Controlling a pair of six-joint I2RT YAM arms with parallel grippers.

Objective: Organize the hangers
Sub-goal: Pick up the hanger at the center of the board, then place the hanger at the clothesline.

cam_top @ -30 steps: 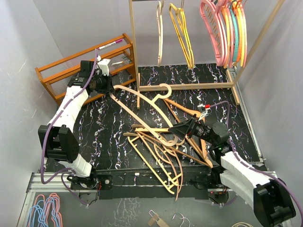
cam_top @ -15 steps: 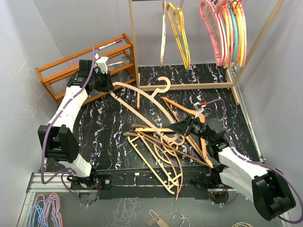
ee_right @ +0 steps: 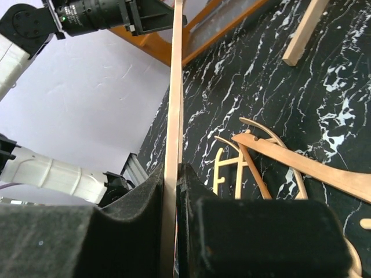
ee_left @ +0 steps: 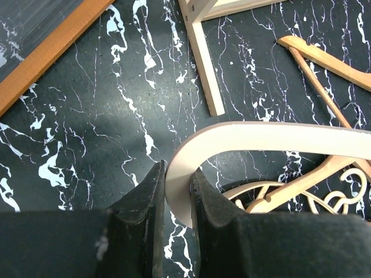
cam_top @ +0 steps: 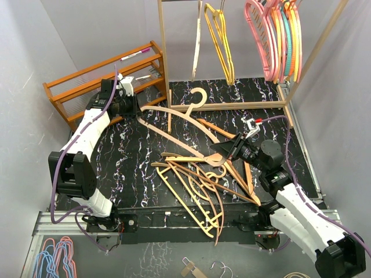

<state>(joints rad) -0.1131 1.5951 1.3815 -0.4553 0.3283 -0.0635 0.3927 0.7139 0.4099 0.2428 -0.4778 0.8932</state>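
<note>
A pale wooden hanger (cam_top: 179, 121) with a hook top is held off the black marbled table by both arms. My left gripper (cam_top: 135, 110) is shut on its left end, and in the left wrist view the curved end (ee_left: 261, 136) sits clamped between the pads of that gripper (ee_left: 177, 185). My right gripper (cam_top: 224, 153) is shut on the hanger's right end, and its wrist view shows the thin bar (ee_right: 175, 87) running up out of the gripper (ee_right: 172, 174). A tangled pile of tan and yellow hangers (cam_top: 197, 185) lies below. More hangers, yellow (cam_top: 223, 40), pale (cam_top: 197, 40) and pink-orange (cam_top: 278, 40), hang from the rail.
An orange-brown slatted rack (cam_top: 87, 81) stands at the back left, close behind the left gripper. The tall pale frame (cam_top: 163, 52) has a base bar (cam_top: 232, 106) lying across the table's back. Blue and pink wire hangers (cam_top: 52, 258) lie below the table's near-left corner.
The right gripper has closed on the pale hanger's right end and drawn back to the right. The hanger has risen and shifted toward the frame; the left gripper kept its hold.
</note>
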